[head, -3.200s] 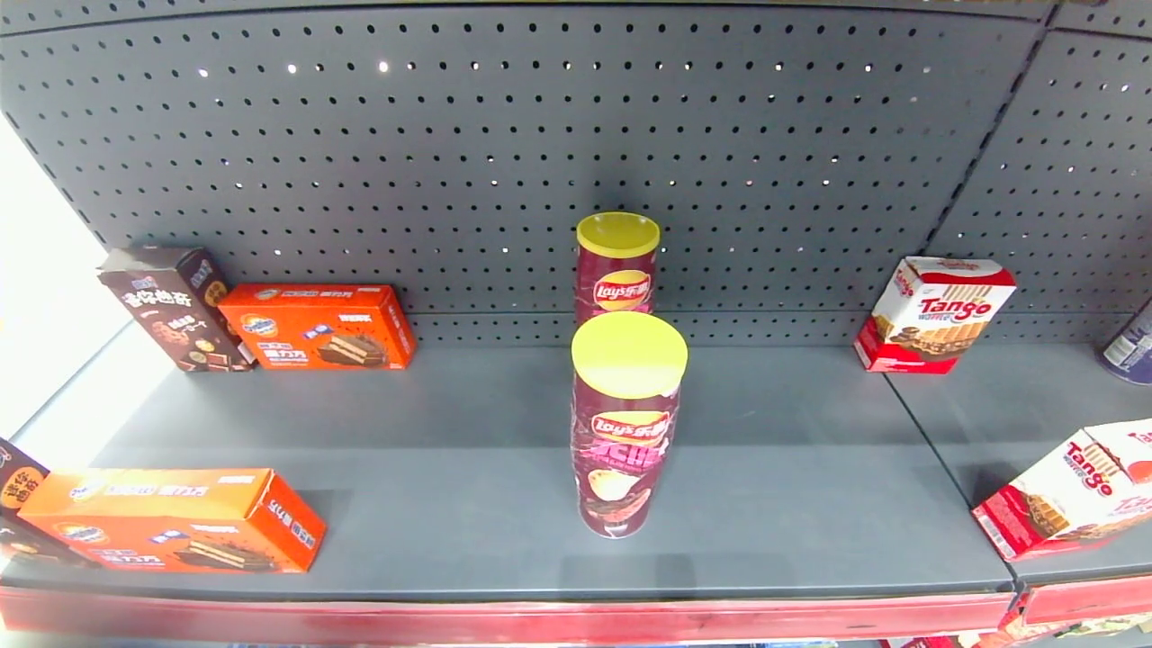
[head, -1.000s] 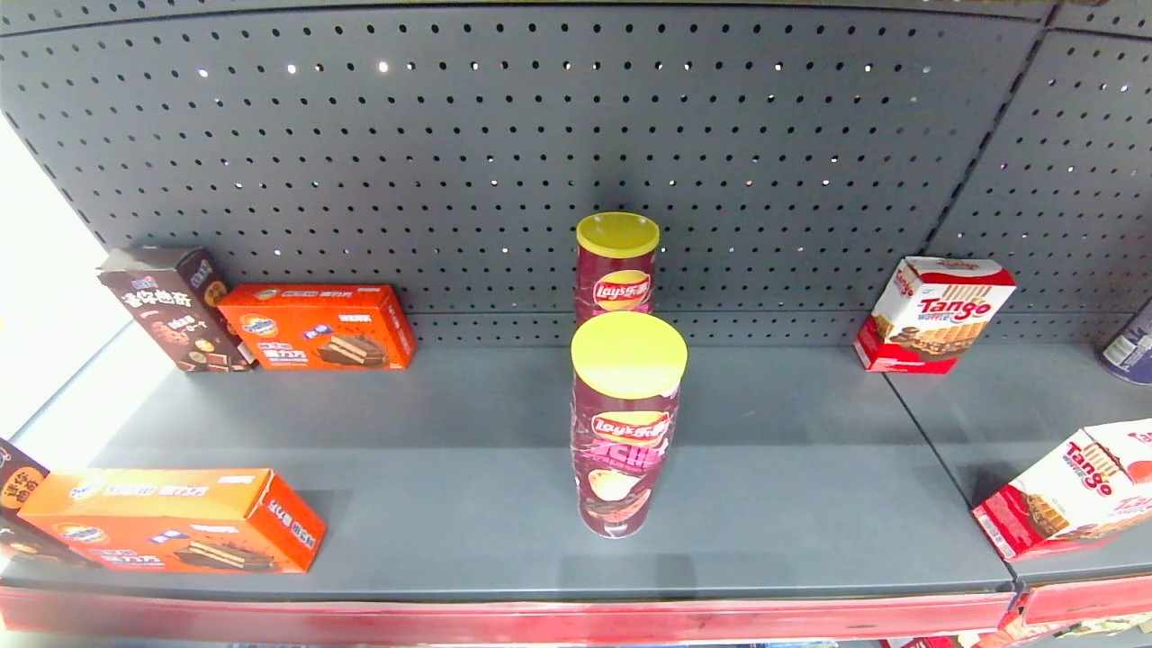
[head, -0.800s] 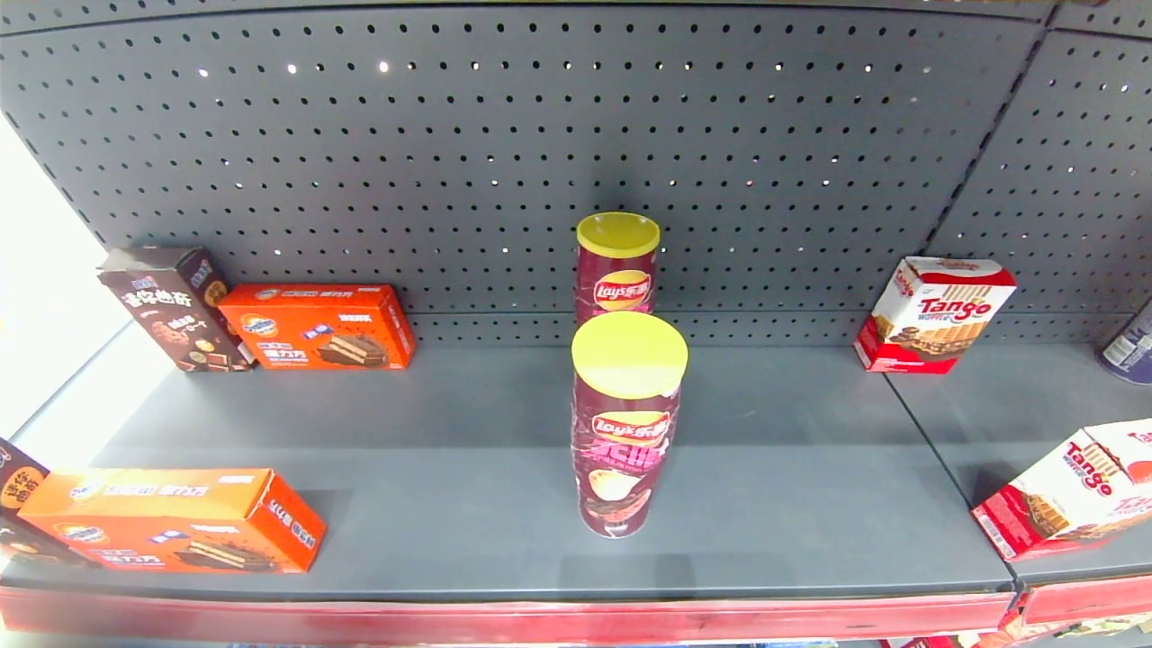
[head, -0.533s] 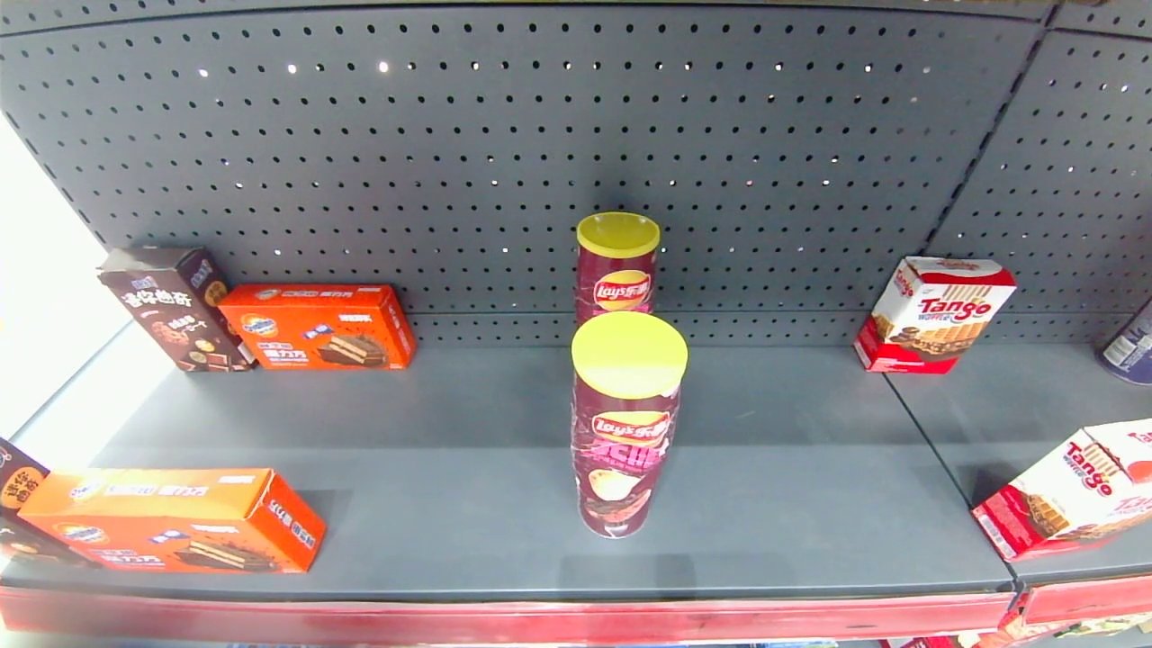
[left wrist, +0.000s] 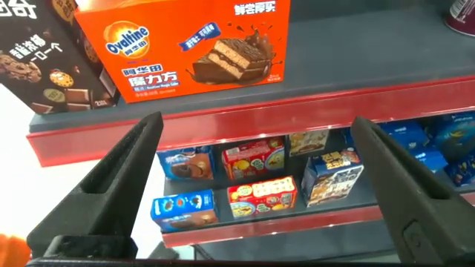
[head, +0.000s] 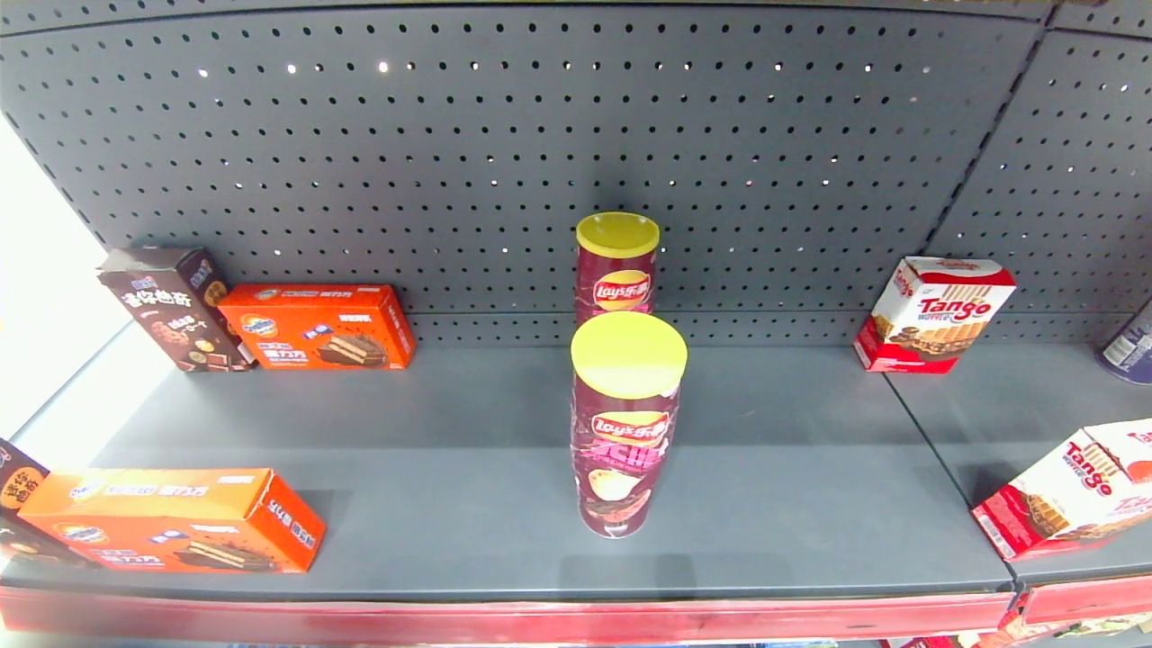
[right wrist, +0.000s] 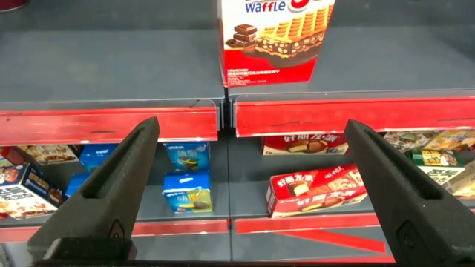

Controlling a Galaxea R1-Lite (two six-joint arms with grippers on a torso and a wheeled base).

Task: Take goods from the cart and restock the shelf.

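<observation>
L gripper (left wrist: 256, 122) & R gripper (right wrist: 252, 124) both spread wide, empty, facing shelf (head: 432, 432) front edge. Front can (head: 625, 432) and rear can (head: 617, 270) upright mid-shelf, one behind the other.

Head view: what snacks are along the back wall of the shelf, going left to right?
Dark brown cardboard cookie box, orange cardboard wafer box, rear maroon chip can with yellow lid, red-and-white cardboard wafer box.

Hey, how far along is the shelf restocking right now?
Done: a front can and a rear can of chips stand in line on the shelf, with an orange box and a wafer box at the back. In hand: nothing; left claw and right claw are open and empty. Left: the bare shelf either side of the cans looks unfilled.
</observation>
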